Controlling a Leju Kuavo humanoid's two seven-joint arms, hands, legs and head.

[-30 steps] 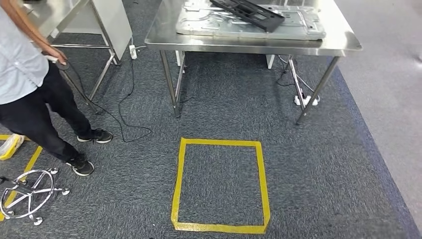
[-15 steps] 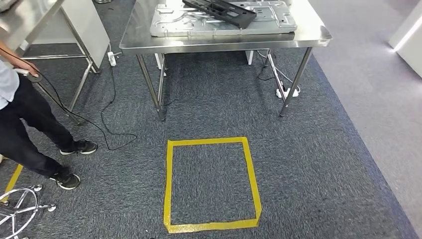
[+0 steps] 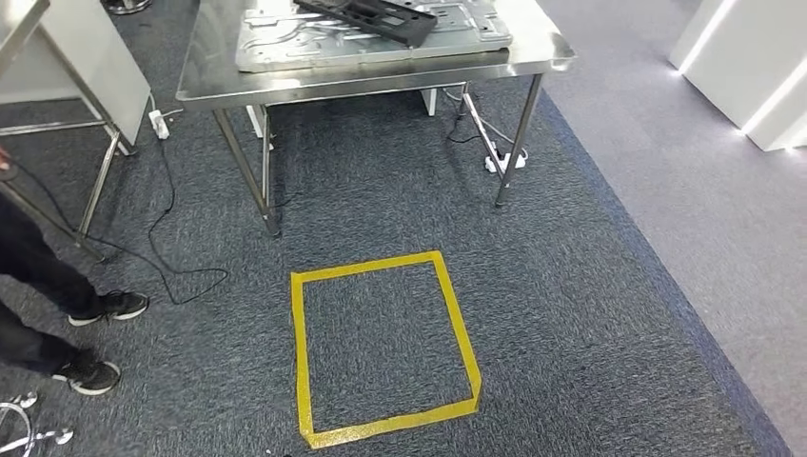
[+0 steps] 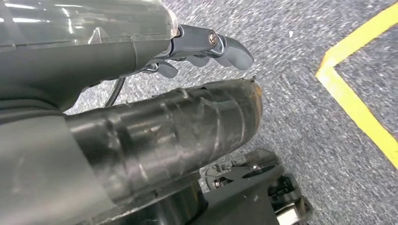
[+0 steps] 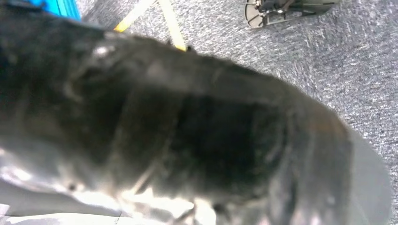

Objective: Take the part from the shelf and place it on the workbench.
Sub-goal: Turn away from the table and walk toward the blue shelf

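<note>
A steel workbench [image 3: 542, 52] stands at the top of the head view. On it lies a flat grey metal plate [image 3: 285, 43], and a long black part [image 3: 371, 16] rests across that plate. My left hand [image 4: 197, 89] hangs over the carpet in the left wrist view, its dark fingers [image 4: 220, 44] apart from the thick taped thumb [image 4: 187, 136], with nothing between them. My right hand [image 5: 187, 126] is a dark blur in the right wrist view, and its fingers cannot be made out.
A yellow tape square [image 3: 300, 352] marks the carpet before the workbench. A person's legs [image 3: 38, 286] stand at the left, by a cable [image 3: 162, 228] and a second table [image 3: 95, 67]. White units [image 3: 752, 76] stand at the right. A power strip [image 3: 500, 164] lies under the bench.
The camera has turned, so the whole scene has slid left and tilted. The person is now mostly beyond the left edge, and white units have come in at the right.
</note>
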